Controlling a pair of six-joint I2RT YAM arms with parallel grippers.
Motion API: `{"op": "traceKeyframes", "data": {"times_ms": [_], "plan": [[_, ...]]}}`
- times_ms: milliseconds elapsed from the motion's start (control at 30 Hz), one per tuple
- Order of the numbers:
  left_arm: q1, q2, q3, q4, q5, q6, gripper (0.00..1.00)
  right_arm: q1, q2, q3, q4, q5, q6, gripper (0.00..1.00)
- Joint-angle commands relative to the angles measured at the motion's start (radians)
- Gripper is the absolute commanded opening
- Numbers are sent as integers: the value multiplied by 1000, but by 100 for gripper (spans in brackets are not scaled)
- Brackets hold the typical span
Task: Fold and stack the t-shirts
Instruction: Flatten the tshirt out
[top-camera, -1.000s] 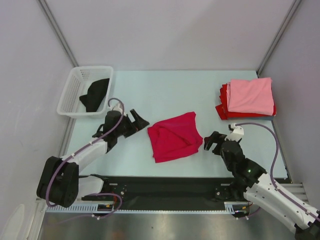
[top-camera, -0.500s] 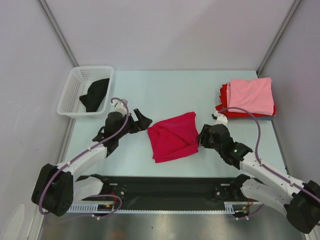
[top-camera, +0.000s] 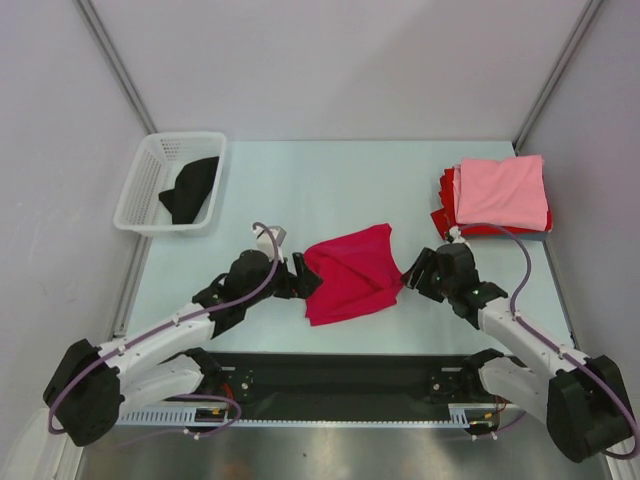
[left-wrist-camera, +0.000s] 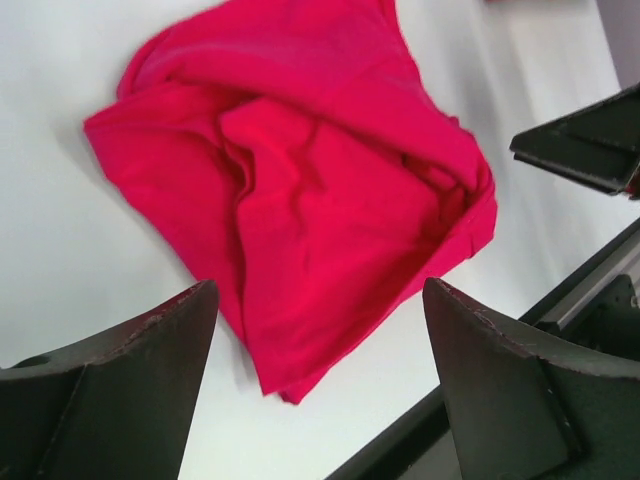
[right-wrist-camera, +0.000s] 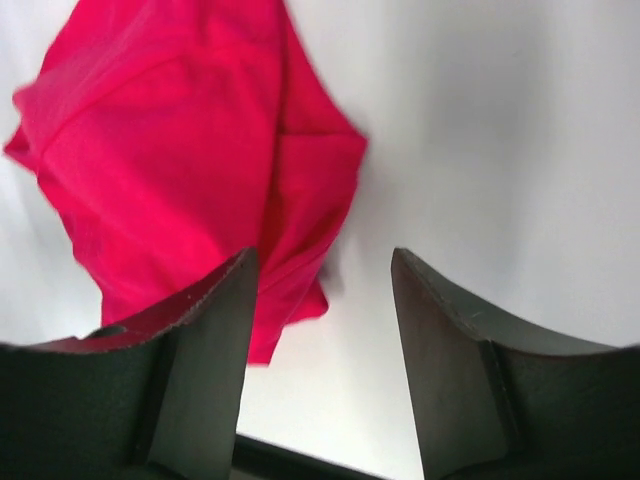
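Your crimson-red cloth t-shirt (top-camera: 350, 272) lies bunched and creased in the middle of the pale blue-grey table (top-camera: 300, 180), flat on the surface and held by neither arm. The left gripper (top-camera: 303, 280) hovers above the shirt's left edge with its jaws spread wide and nothing between them (the left wrist view shows the wrinkled cloth framed in the gap, not pinched). The right gripper (top-camera: 415, 272) sits at the shirt's right edge, its jaws parted as well, with bare table in the gap and the hem just beside one finger. I judge that you flank the shirt this way so each side can take an edge and pull it flat for a fold. Well apart, at the far right of the table, the light pink folded t-shirt (top-camera: 500, 190) rests on the red folded t-shirts (top-camera: 445, 218), and that is likely where this one goes. At the far left, the white plastic lattice basket (top-camera: 135, 205) holds a crumpled black t-shirt (top-camera: 190, 188), probably next in line.
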Motion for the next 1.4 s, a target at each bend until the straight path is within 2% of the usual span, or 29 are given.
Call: {"op": "traceKeyframes", "data": {"times_ms": [0,100,167,267,433,533,567,600,633,667,967,1067,1100,1167,1200,1233,1267,1367], "plan": [[-11,-45,-33,-54,-36,1,89,-70,31,-14,99,-177,56,58],[-11,-59,-71,-81,-10,-25,88,-81,62,-8,122,-181,67,58],[-12,-59,-97,-79,-1,-44,82,-83,95,0,135,-186,75,59],[-12,-41,-119,-72,11,-57,79,-84,146,5,168,-204,76,59],[-17,42,-125,-65,59,-68,70,-83,266,5,260,-232,95,51],[-25,87,-133,-4,94,-82,63,-74,295,17,285,-249,92,36],[-25,100,-136,10,103,-85,61,-71,296,20,285,-243,92,21],[-26,110,-139,21,119,-90,56,-64,296,27,282,-237,89,11],[-28,117,-142,42,125,-99,54,-58,295,35,274,-229,86,2],[-29,125,-140,52,131,-103,51,-54,292,40,253,-214,81,0],[-40,173,-125,96,136,-117,46,-15,218,58,189,-143,47,0],[-55,196,-124,124,139,-127,33,-14,215,58,184,-142,50,0],[-66,199,-122,127,137,-128,26,-14,215,58,184,-140,50,0],[-75,205,-111,130,139,-133,19,-14,211,58,181,-135,47,0],[-80,203,-111,130,140,-133,8,-14,206,61,178,-132,44,0],[-81,197,-107,129,142,-134,4,-12,204,63,176,-129,41,0],[-81,191,-104,123,140,-133,0,-14,201,67,173,-125,40,0],[-78,144,-50,41,94,-110,0,-20,192,104,150,-108,27,0]]}}
